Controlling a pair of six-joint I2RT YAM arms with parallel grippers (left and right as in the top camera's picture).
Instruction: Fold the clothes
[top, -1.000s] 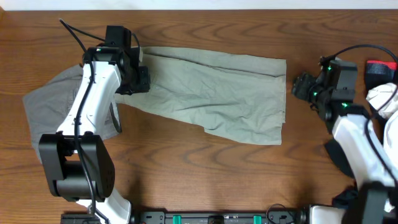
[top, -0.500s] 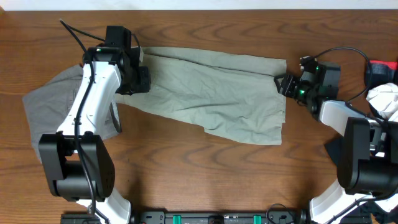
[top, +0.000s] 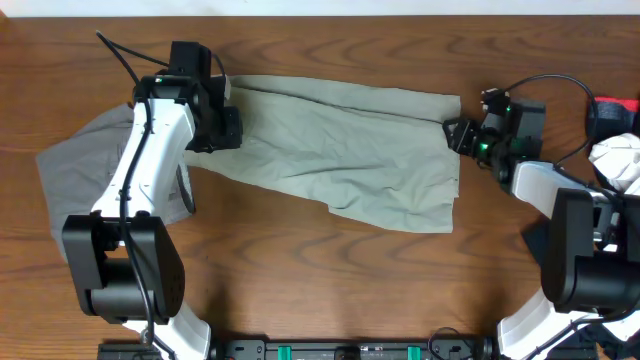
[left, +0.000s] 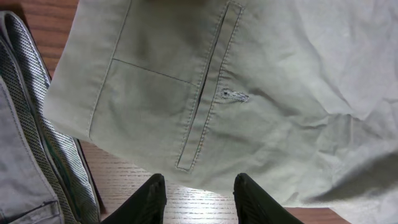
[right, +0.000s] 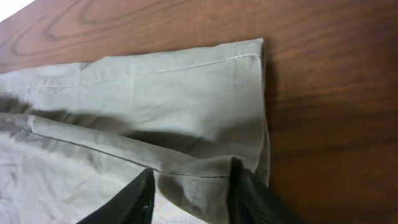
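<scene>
Large khaki shorts (top: 350, 150) lie spread flat across the table's middle. Their back pocket with a buttonhole (left: 205, 93) faces up in the left wrist view. Darker grey shorts (top: 80, 175) lie at the far left, partly under the left arm, and show as (left: 25, 124). My left gripper (top: 225, 128) hovers at the khaki waistband end, open, with only bare wood between its fingers (left: 200, 199). My right gripper (top: 455, 133) is at the leg hem's upper right corner. A raised hump of khaki cloth (right: 205, 186) sits between its still-parted fingers (right: 189, 199).
A white bundle (top: 618, 160) and a red object (top: 612, 105) sit at the far right edge behind the right arm. A black cable (top: 560, 82) loops above that arm. Bare wooden table (top: 300, 290) runs along the front.
The right arm swung in from the right to the hem corner, and its jaws narrowed around a fold of khaki cloth. The left arm and both shorts have stayed still.
</scene>
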